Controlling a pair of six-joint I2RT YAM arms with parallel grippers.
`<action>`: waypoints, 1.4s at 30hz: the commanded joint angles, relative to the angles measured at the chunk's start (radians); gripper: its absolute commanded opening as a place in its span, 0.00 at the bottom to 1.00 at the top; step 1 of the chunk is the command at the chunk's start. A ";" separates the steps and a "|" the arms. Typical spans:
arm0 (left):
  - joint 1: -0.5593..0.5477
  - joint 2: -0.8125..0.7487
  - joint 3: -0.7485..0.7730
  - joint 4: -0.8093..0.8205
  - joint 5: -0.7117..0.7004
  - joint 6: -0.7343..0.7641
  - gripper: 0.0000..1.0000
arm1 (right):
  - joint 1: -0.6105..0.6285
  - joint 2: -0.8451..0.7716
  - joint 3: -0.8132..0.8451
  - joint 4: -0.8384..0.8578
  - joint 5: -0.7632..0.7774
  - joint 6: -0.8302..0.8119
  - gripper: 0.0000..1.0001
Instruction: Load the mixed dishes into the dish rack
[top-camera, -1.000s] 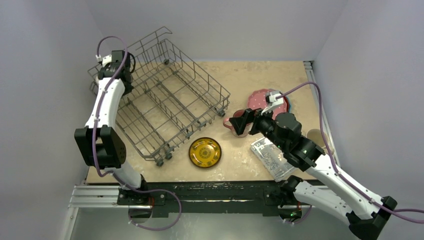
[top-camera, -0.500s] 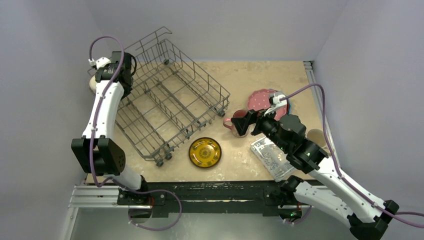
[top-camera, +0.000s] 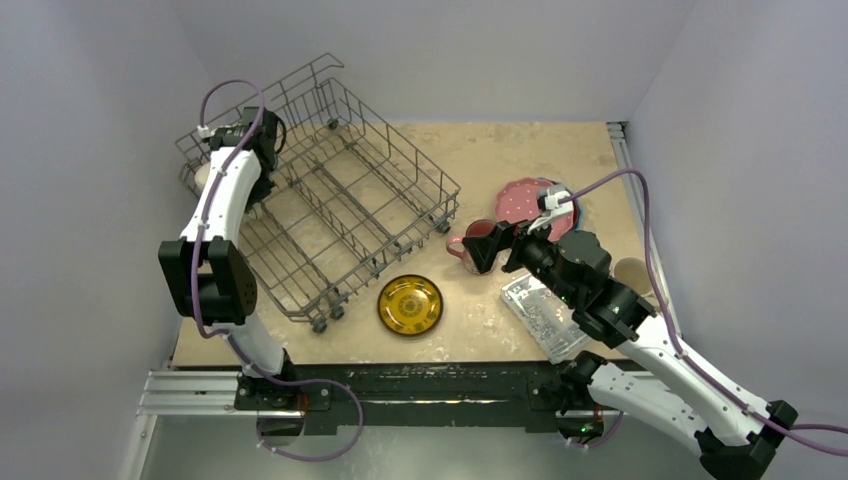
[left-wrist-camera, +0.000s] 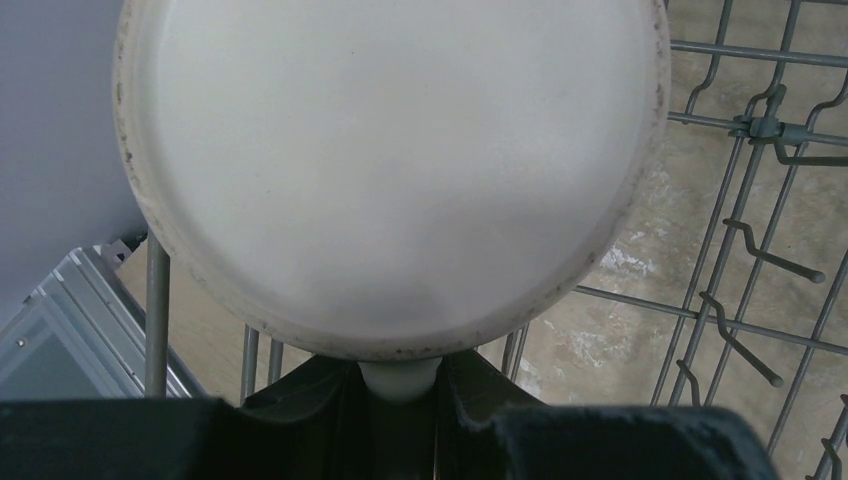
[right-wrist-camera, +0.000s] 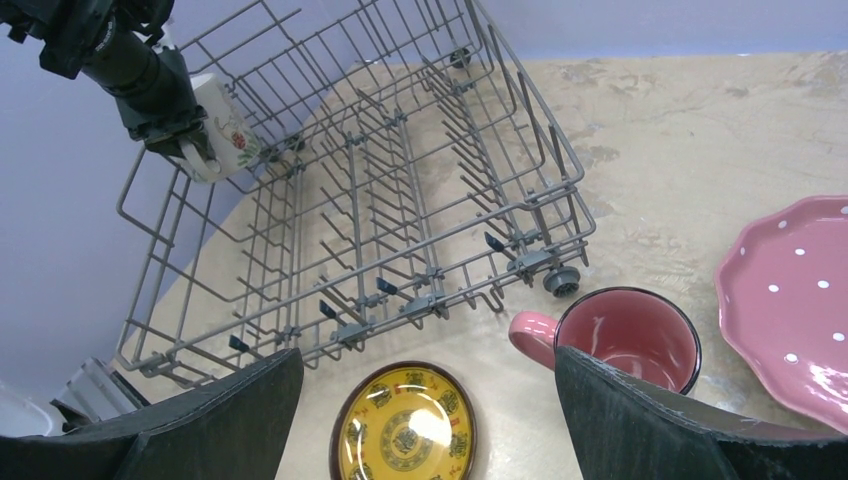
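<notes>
On my far left, the left pincer is clenched on the handle of the cream mug. It holds the mug up at the far left corner of the dish rack. The mug is tipped so that its pale base fills the left wrist view, with rack wires behind it. From the right wrist view it hangs right at the corner's top rail. I cannot tell whether it touches the wire.

The dish rack sits skewed on the counter, taking up the left half, and I see no dishes in its rows of tines. Just in front of its near side the small yellow plate lies flat. Right of that, the pink mug stands upright just beside the rack's corner wheel, its handle pointing towards the yellow plate.

The right pincer is released, its jaws spread wide, and hovers over the pink mug without gripping anything. Next along, the pink dotted plate lies flat, near the mug. The clear plastic box rests nearer me, beneath the right arm.
</notes>
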 joint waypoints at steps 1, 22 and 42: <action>0.001 -0.025 0.031 -0.020 -0.114 -0.077 0.00 | 0.001 0.005 0.005 0.057 0.011 -0.020 0.99; 0.002 0.080 -0.088 0.017 -0.065 -0.258 0.00 | 0.001 0.026 0.002 0.076 0.002 -0.018 0.99; 0.016 0.046 -0.133 0.089 -0.043 -0.222 0.86 | 0.001 0.023 0.015 0.031 -0.008 0.006 0.99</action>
